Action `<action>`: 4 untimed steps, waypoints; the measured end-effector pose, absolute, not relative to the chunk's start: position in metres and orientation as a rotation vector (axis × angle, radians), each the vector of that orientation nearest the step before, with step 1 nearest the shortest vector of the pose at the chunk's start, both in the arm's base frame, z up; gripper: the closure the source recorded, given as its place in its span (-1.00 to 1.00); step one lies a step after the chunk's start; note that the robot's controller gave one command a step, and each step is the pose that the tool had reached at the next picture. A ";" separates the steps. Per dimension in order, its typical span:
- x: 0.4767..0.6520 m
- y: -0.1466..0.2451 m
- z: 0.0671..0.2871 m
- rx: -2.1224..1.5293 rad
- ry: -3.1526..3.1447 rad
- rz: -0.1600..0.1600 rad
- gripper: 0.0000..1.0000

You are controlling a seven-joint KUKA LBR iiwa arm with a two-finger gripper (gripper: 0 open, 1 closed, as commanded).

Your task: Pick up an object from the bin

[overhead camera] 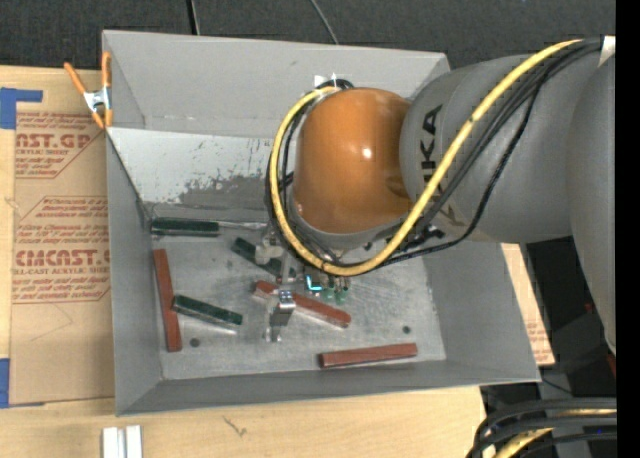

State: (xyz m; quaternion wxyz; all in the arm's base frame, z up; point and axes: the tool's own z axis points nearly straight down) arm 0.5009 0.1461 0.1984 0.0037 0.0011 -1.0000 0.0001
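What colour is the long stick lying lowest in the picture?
The stick is reddish brown, clearest in the camera view.

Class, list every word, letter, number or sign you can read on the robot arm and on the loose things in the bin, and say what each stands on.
"KA": black letters, read sideways, on the grey arm, next to the orange cover; the rest of the word is hidden.
Red-brown sticks and dark green sticks: no writing can be made out.

Even light from above, dark surround
Glare spot on the orange cover [362,153]; the arm [520,146] seemingly shades the floor of the bin [400,298] beneath it
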 end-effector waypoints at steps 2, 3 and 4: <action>0.513 0.169 0.139 -0.044 -3.147 -0.005 -1.00; 0.517 0.187 0.129 -0.179 -3.132 0.001 -1.00; 0.500 0.210 0.150 -0.088 -3.141 0.000 -1.00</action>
